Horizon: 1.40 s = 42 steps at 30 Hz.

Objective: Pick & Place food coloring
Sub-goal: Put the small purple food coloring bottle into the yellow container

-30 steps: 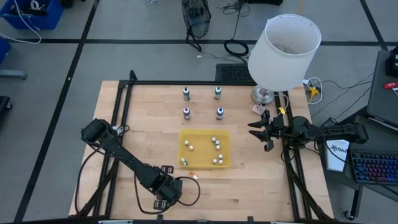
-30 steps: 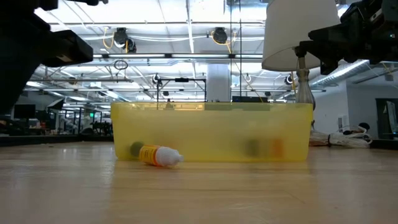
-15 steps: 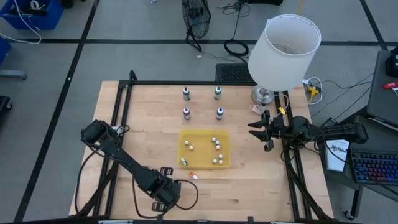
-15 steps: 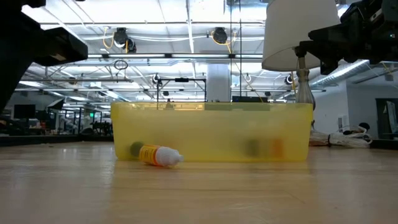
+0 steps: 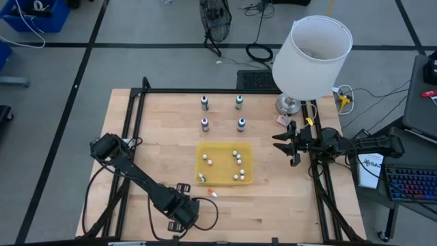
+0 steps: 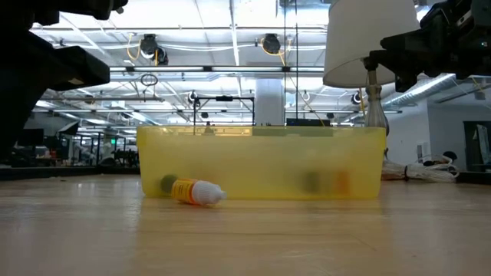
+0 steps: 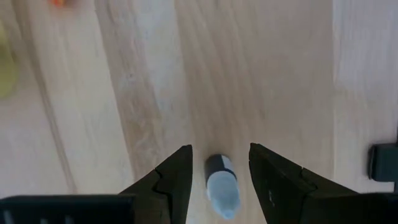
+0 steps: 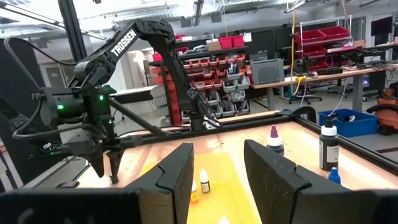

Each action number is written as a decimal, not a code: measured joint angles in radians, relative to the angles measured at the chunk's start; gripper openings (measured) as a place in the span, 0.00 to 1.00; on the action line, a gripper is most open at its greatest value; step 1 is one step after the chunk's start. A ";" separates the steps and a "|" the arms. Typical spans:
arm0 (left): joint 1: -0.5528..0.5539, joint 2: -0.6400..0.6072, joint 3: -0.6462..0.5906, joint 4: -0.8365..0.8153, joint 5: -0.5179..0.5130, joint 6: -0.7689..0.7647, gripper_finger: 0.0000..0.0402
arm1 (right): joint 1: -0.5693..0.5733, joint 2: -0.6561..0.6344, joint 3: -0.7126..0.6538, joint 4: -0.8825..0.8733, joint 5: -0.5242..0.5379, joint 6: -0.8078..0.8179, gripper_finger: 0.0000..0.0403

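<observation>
Food coloring: four small upright bottles with pale caps and dark bodies, in a square on the far half of the worktop; small capped bottles also sit in the bin.
Bin: translucent yellow plastic, rectangular, mid-worktop.
Stray bottle: orange-yellow, pale cap, lying on its side just outside the bin's near wall.
Left end effector: low over the near worktop, dark fingers parted astride a pale-tipped, dark-banded cylinder standing between them; cannot tell whether they touch it.
Right end effector: raised beside the bin, fingers apart, empty.
Writing: "TROSSEN" on the left arm.
Worktop: pale wood planks, black frame.
Lamp: white shade, metal base.
Room: workshop, red parts bins.
</observation>
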 joint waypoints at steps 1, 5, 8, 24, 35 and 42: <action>0.000 0.000 0.000 0.000 0.005 0.000 0.40 | 0.000 0.000 0.000 0.000 0.000 0.000 0.32; 0.000 0.000 0.000 -0.029 0.017 -0.006 0.40 | 0.000 0.000 0.000 0.000 0.000 0.000 0.32; -0.001 0.000 0.000 -0.070 0.026 -0.043 0.40 | 0.000 0.000 0.000 -0.001 0.000 0.000 0.32; -0.009 0.000 -0.031 -0.035 0.059 -0.103 0.40 | 0.000 0.000 0.000 -0.001 0.000 0.000 0.32; -0.010 0.000 -0.031 0.004 0.053 -0.104 0.40 | 0.000 0.000 0.000 -0.001 0.000 0.000 0.32; -0.011 0.000 -0.031 0.004 0.052 -0.107 0.40 | 0.000 0.000 0.000 -0.001 0.000 0.000 0.32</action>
